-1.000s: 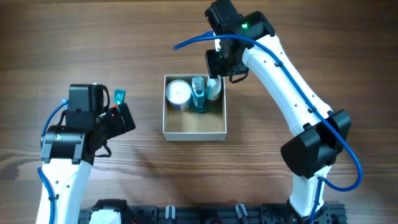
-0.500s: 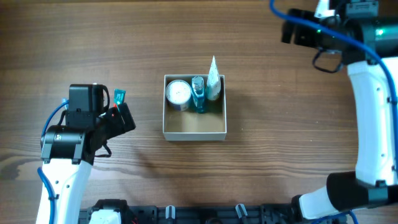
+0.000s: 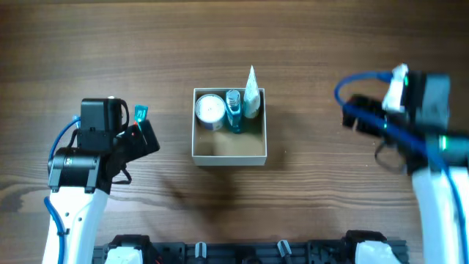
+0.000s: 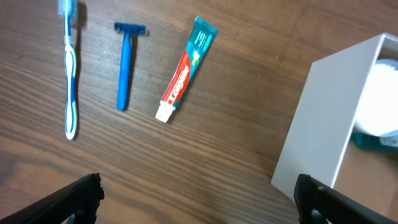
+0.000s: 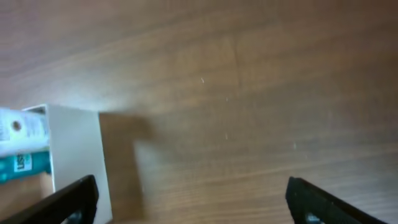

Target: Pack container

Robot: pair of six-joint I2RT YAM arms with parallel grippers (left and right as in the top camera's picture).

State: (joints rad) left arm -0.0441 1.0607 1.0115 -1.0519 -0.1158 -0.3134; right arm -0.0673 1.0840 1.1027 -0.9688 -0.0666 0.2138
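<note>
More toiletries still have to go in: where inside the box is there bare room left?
The near half of the container is bare cardboard, bordered by the near wall, both side walls and the row of toiletries. The far half is crowded: round jar, blue bottle and white tube sit side by side along the far wall.

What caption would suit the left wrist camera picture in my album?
Open left hand over a toothbrush, razor and toothpaste, with the white container at right.
</note>
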